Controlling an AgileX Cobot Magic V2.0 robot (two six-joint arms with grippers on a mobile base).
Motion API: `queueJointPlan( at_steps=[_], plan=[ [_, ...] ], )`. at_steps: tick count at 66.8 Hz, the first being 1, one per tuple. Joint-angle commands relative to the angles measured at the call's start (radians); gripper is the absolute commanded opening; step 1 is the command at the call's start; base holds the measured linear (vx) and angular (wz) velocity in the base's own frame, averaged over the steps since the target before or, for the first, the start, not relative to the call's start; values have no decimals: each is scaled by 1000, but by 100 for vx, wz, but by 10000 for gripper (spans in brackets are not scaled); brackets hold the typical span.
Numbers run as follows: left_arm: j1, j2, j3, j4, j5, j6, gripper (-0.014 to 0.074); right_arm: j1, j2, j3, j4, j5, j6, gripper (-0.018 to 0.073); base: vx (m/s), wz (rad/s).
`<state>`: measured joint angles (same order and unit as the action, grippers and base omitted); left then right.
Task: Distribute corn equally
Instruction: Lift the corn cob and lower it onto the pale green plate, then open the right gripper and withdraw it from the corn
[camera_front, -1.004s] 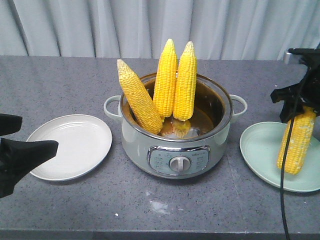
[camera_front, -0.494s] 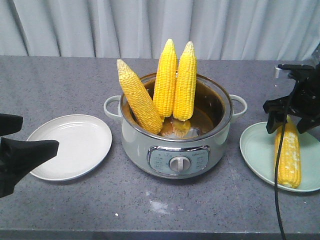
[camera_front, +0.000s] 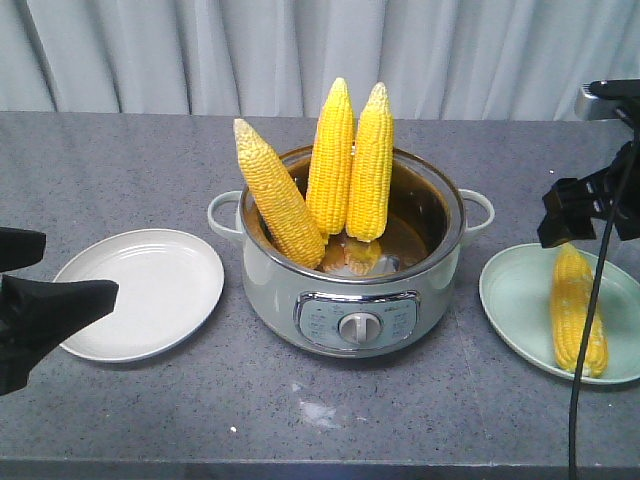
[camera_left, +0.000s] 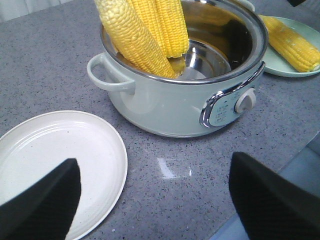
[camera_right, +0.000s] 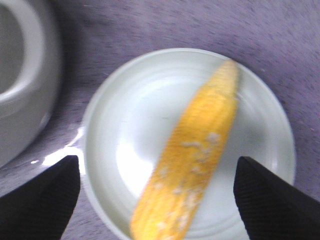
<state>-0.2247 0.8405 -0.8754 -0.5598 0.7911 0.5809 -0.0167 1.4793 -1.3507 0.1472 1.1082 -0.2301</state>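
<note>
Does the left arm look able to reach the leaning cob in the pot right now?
Likely yes: the left end effector is open and empty, the leaning cob juts above the pot on that side, and only a flat plate lies between.

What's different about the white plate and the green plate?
The white plate is white, and the green plate is pale green. The white plate has nothing on it, while the green plate holds one corn cob lying flat. The white plate sits to the left of the pot, and the green plate sits to its right. Both are round, shallow and rest on the grey table.
</note>
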Motion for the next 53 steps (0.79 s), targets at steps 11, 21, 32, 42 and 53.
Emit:
queueJointPlan(
  at_steps=[11, 21, 32, 42, 53],
  plan=[
    [-3, 0, -32, -39, -56, -1, 590, 151, -339, 226, -6, -185, 4, 591, 0, 0],
    [-3, 0, -32, -39, -56, 0, 590, 223, -495, 329, -6, -235, -4, 590, 0, 0],
    [-3, 0, -32, -40, -67, 0, 590, 254, -620, 398, 3, -304, -5, 590, 0, 0],
    [-3, 0, -32, -40, -71, -1, 590, 254, -676, 420, 2, -330, -5, 590, 0, 0],
    [-3, 29, -32, -98, -82, 0, 590, 254, -679, 420, -2, -324, -5, 590, 0, 0]
  ],
)
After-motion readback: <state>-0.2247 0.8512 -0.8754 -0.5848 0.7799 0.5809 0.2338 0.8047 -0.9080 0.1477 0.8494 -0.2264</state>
